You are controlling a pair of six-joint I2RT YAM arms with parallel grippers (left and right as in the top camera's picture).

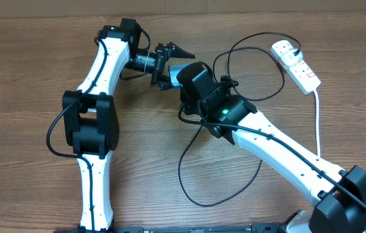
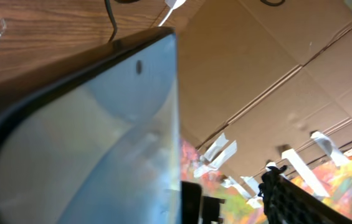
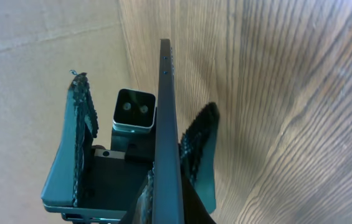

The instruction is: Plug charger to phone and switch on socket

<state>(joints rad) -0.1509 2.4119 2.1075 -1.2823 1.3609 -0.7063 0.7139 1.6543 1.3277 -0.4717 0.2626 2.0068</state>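
Two hands meet over the middle of the wooden tabletop [image 1: 27,162], and the slim black-edged phone with the pale blue-teal screen [image 3: 165,124] sits between them, lifted clear of the wood. In the right wrist view the phone stands edge-on and rises from the bottom of the frame. There the right hand [image 3: 163,208] is clamped on its lower end, probably so that the other edges stay free.

The left hand [image 3: 143,93] faces it with its fingers apart, one on each side of the slab. One finger is close to the phone and the other stands well off, so nothing is pinched. In the left wrist view the screen fills the lower left of the frame at a tilt, which fits a hand lined up to take the phone or steady it.

The long thin black charger cable [image 1: 180,169] lies slack in loops on the tabletop around the right arm, and neither hand grips it. I cannot pick out its connector tip. The white oblong power strip with red marks [image 1: 297,65] lies well apart at the far right, untouched. Plugging in and switching on both look not yet done.
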